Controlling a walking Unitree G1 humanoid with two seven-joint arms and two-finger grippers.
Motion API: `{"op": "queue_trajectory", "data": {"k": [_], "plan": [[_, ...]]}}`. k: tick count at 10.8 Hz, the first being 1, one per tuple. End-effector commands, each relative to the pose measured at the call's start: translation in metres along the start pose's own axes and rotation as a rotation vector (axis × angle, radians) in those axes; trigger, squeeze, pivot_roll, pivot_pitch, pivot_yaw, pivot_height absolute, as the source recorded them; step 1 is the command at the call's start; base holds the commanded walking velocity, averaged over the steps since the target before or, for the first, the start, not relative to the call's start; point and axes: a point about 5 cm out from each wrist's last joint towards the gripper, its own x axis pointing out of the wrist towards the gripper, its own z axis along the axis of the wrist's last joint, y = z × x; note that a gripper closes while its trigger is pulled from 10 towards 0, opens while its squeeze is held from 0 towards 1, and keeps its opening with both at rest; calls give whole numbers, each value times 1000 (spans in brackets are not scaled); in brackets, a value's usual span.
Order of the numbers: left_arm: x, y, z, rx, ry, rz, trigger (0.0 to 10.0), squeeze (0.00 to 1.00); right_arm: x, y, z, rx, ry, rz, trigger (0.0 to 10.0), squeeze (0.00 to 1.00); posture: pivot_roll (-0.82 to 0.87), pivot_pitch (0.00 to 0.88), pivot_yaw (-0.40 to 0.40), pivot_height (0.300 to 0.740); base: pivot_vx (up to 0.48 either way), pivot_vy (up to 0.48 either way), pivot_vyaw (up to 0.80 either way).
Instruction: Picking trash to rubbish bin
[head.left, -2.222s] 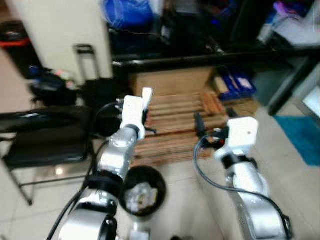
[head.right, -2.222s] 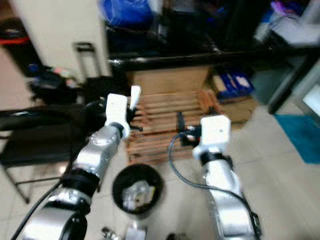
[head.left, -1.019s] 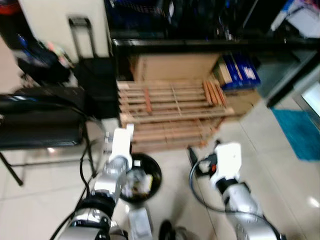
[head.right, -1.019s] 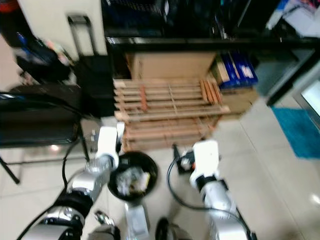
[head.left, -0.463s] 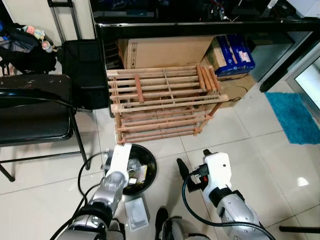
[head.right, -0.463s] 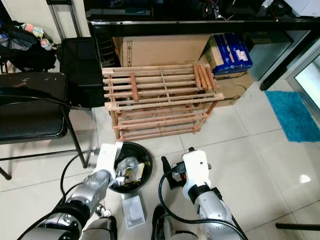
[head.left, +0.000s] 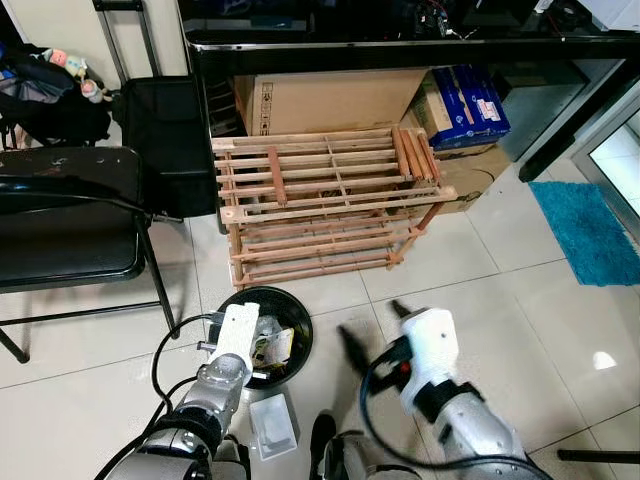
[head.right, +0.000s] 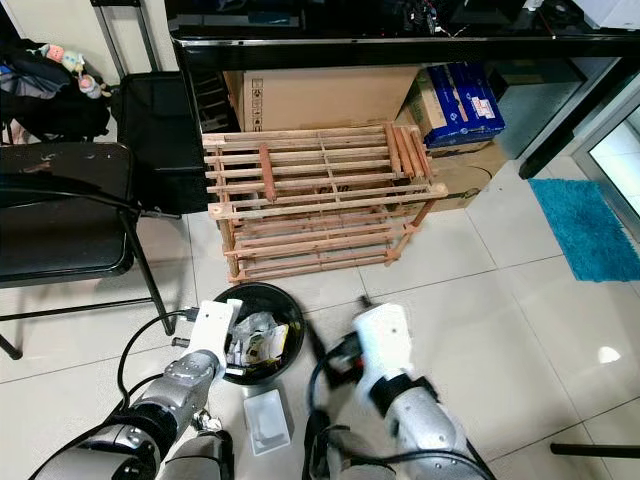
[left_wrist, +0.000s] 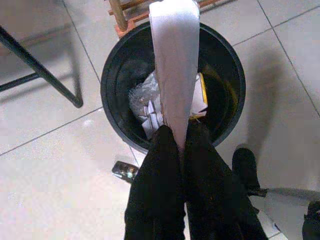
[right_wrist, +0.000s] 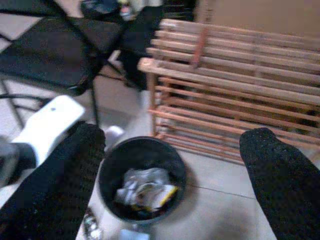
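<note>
A round black rubbish bin (head.left: 286, 297) stands on the tiled floor in front of a wooden rack, holding crumpled paper and a yellow wrapper (left_wrist: 200, 98). My left gripper (left_wrist: 181, 144) hangs just above the bin's near rim, shut on a long white strip of paper (left_wrist: 173, 60) that reaches out over the bin's mouth. In the eye views its white wrist housing (head.left: 237, 334) covers the fingers. My right gripper (right_wrist: 175, 134) is to the right of the bin, a little above the floor, open and holding nothing. It looks blurred in the left eye view (head.left: 373, 330).
A slatted wooden rack (head.left: 330, 200) stands just behind the bin, with cardboard boxes (head.left: 330, 100) under a dark table behind it. A black folding chair (head.left: 70, 230) is at the left. A small white box (head.left: 272, 425) lies by my feet, and a blue rug (head.left: 590, 230) at right.
The camera has tilted down toward the floor. Both arms have come down, the left with the white strip now low over the bin. The right gripper is moving quickly beside the bin.
</note>
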Motion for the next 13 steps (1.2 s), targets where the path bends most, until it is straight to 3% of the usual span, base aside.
{"op": "queue_trajectory", "data": {"k": [1,3,7,13], "plan": [[-1,-5,-11,32,32,-19,10000,0,-7,4,-9,25,61,47,10000,0,94,256,-164,740,0,0,0],[-1,-3,-14,40,40,-15,10000,0,-14,10,-23,49,133,96,10000,0,93,266,-170,740,0,0,0],[-3,-5,-25,75,68,-23,10000,0,-25,4,-55,37,282,89,10000,0,83,282,-181,740,0,0,0],[-4,-1,-35,116,101,-9,10000,0,-33,3,-57,25,298,81,10000,0,64,291,-184,740,0,0,0]]}}
